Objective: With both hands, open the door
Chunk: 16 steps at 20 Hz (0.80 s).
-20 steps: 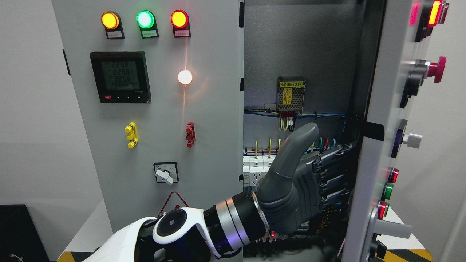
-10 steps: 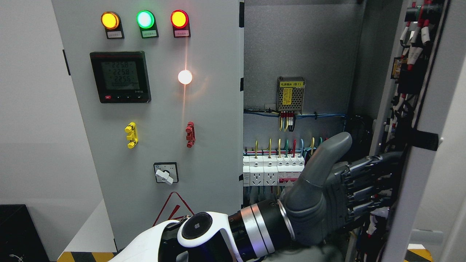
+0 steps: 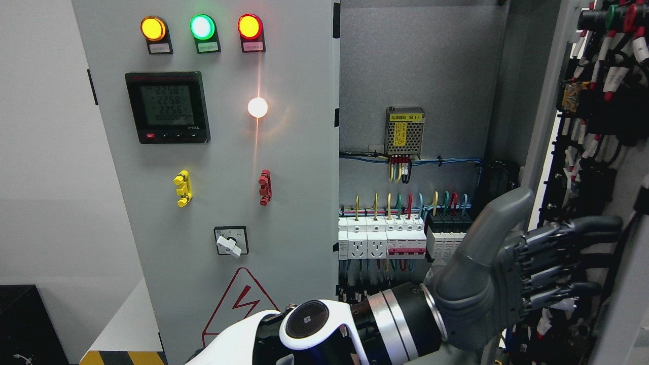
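The cabinet's left door (image 3: pixel 284 167) is smooth, matt grey painted metal, while the back panel (image 3: pixel 421 61) inside has a rougher, speckled grey finish. The left hand (image 3: pixel 512 284) looks like matt dark grey plastic, its wrist ringed by a shiny brushed-metal band (image 3: pixel 393 324) and a glossy white shell (image 3: pixel 243 339). The power supply (image 3: pixel 404 133) is perforated metal with a yellow paper label.

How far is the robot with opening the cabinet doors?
Done: the grey right cabinet door is swung wide, exposing white circuit breakers. In hand: the left robot hand presses flat against its wired inner side. Left: the grey left door with indicator lamps looks shut.
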{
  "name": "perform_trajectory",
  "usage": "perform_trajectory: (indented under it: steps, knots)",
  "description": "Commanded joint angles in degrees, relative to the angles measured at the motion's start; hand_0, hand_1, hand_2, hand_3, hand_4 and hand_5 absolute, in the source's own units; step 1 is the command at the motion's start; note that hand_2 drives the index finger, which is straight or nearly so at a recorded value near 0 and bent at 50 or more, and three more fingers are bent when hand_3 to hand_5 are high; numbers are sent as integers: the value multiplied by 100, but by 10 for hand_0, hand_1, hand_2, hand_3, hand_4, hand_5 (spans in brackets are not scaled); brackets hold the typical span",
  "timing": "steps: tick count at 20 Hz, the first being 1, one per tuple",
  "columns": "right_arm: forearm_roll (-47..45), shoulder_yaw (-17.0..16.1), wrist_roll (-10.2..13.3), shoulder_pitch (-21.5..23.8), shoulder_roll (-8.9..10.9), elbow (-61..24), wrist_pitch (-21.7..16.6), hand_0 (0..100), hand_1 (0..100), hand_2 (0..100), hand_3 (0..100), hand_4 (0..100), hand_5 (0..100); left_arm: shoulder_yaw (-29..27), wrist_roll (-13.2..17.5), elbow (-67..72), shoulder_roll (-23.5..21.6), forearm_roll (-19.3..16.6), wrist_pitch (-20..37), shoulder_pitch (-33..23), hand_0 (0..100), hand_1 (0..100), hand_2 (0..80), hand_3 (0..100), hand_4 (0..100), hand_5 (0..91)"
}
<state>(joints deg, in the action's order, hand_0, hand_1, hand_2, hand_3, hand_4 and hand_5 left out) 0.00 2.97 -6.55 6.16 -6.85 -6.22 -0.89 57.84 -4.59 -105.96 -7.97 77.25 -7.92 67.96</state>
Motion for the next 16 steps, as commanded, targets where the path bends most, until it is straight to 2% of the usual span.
perform_trajectory:
  steps: [1, 11, 16]
  knots:
    - [-62, 2, -4, 0, 0, -2, 1, 191, 0, 0, 0, 0, 0, 26, 2, 278, 621, -17, 1, 33, 0, 0, 0, 0, 0, 0]
    - [-62, 2, -4, 0, 0, -2, 1, 191, 0, 0, 0, 0, 0, 105, 2, 541, 963, -17, -26, 86, 0, 0, 0, 0, 0, 0]
    - [-62, 2, -4, 0, 0, -2, 1, 191, 0, 0, 0, 0, 0, 105, 2, 752, 1192, -263, -26, 147, 0, 0, 0, 0, 0, 0]
